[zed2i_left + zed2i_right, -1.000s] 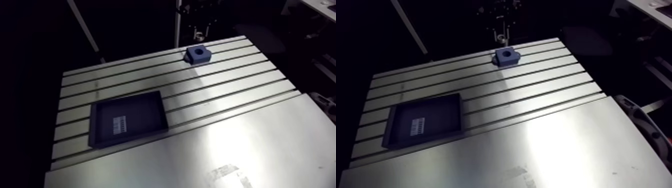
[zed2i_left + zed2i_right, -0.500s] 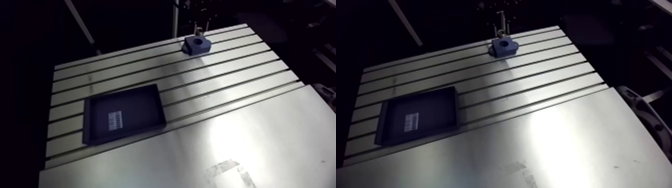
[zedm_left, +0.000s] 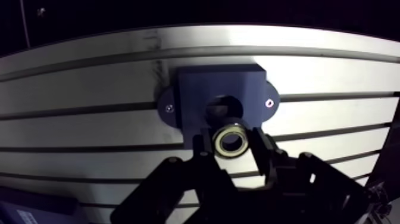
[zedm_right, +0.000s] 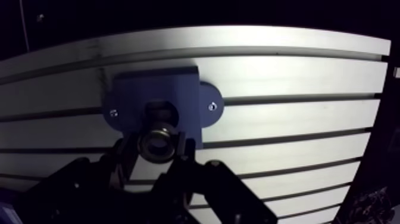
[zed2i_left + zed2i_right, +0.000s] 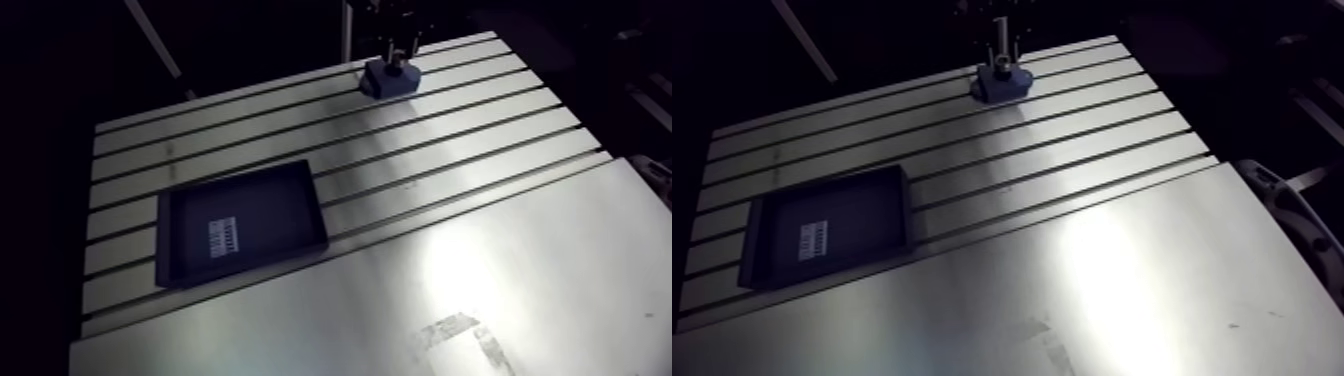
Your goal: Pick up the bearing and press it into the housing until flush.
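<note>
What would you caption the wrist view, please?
Gripper holding the bearing near the bore of the blue housing on the slotted table.

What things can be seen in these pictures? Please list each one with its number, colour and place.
bearing: one, metal grey ring, held between the gripper's fingers, close to the round hole of the housing.
housing: one, blue, on the far part of the table, with a round hole in its middle and a screw in each side ear.
tray: one, dark, shallow, on the table, far apart from the housing.
label: one, white, inside the tray.
table: one, silver, slotted, under all the things.
gripper: one, black, two fingers shut on the bearing, over the housing.
</note>
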`<state>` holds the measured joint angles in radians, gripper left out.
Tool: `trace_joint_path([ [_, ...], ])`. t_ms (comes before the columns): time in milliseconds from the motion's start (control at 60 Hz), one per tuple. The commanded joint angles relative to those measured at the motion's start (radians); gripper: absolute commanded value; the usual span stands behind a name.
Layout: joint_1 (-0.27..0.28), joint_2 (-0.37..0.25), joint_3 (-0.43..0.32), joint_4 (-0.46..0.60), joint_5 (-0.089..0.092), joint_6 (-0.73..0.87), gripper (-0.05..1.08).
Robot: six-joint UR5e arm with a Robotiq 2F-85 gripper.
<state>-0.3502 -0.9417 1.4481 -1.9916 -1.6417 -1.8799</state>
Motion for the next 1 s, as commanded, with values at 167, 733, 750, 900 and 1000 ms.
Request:
trace_joint_path([
  [167,0.001,0.025,-0.016,0.0,0.001,0.003,0.77],
  [733,0.005,0.042,-0.03,0.001,0.004,0.006,0.77],
  [750,0.005,0.043,-0.03,0.001,0.004,0.006,0.77],
  [900,0.006,0.047,-0.03,0.001,0.004,0.007,0.77],
  [1000,0.006,0.047,-0.03,0.001,0.004,0.007,0.77],
])
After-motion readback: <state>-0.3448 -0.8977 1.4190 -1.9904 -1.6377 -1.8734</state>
